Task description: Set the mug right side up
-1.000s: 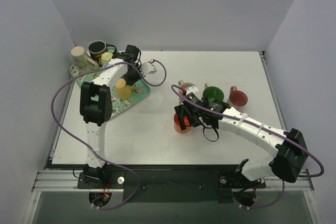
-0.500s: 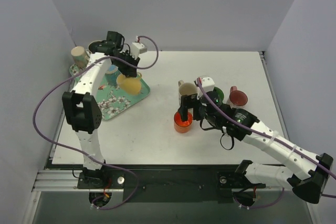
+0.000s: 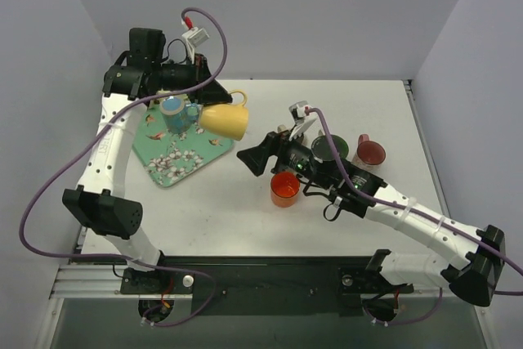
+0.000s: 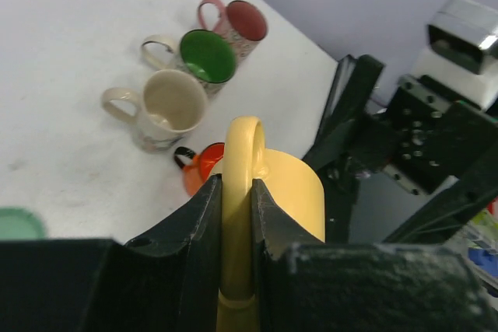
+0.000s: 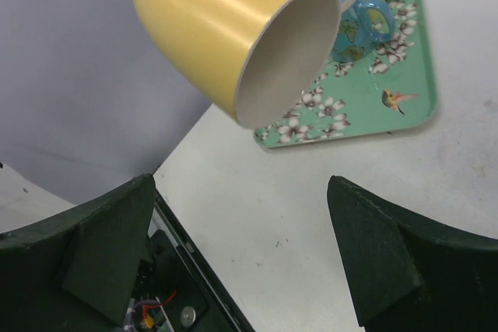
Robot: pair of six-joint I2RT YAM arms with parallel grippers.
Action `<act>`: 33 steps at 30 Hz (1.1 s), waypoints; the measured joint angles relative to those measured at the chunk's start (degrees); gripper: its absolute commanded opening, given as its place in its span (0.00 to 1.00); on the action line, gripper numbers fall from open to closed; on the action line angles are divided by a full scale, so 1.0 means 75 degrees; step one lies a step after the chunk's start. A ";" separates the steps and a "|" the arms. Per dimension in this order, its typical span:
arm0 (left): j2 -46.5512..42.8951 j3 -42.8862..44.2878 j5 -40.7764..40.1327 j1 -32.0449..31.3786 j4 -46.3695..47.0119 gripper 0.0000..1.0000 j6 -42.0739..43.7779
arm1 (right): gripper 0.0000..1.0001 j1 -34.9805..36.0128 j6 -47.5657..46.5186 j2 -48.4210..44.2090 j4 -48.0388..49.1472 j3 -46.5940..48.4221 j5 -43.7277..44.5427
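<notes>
Yellow mug [image 3: 224, 121] hangs in the air by the tray [image 3: 176, 165], lying sideways. My left end effector [image 4: 236, 189] pinches its handle, mouth aimed right toward my spread right end effector [image 3: 248, 158]. Left's wrist should roll it upright.

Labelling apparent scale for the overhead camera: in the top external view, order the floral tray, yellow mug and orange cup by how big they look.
1. floral tray, clearly largest.
2. yellow mug, held in the air, so nearer the camera and somewhat flattered.
3. orange cup, smallest.
</notes>
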 measured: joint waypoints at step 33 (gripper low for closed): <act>-0.1064 -0.1813 -0.2716 0.0038 0.1008 0.91 0.1352 | 0.00 -0.0038 -0.1037 0.0863 -0.7178 0.3025 0.2343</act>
